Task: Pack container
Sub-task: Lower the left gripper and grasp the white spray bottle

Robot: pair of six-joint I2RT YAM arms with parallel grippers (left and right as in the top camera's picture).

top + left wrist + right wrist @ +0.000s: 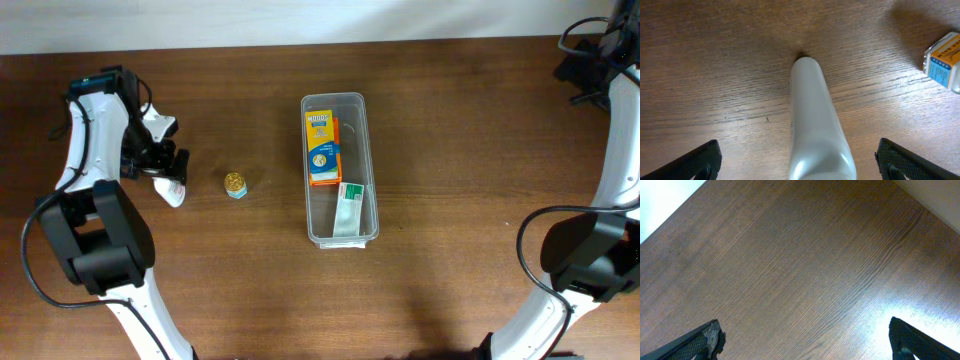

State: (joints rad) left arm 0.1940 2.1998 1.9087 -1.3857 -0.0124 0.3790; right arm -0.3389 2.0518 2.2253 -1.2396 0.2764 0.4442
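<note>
1. While the left tool (165,172) hovers at the left side of the tabletop (450,120), its jaws are spread wide.
2. Wrist view: the two dark fingers (695,162) sit at the bottom corners, and a white tube (815,125) lies on the wood between them, touching neither.
3. Over to the middle: the container (305,160) stands on the tabletop, well apart from both arms, its long sides running away from the robot.
4. Inside it, an orange box (322,148) lies in the far half against the left wall.
5. A green-and-white packet (350,208) lies in the near end.
6. Between the tube and the container, a small orange-and-blue pack (235,185) rests on the wood, clear of both.
7. And the right tool (805,340)? It is up at the far right corner, jaws wide apart over bare wood, holding nothing.
</note>
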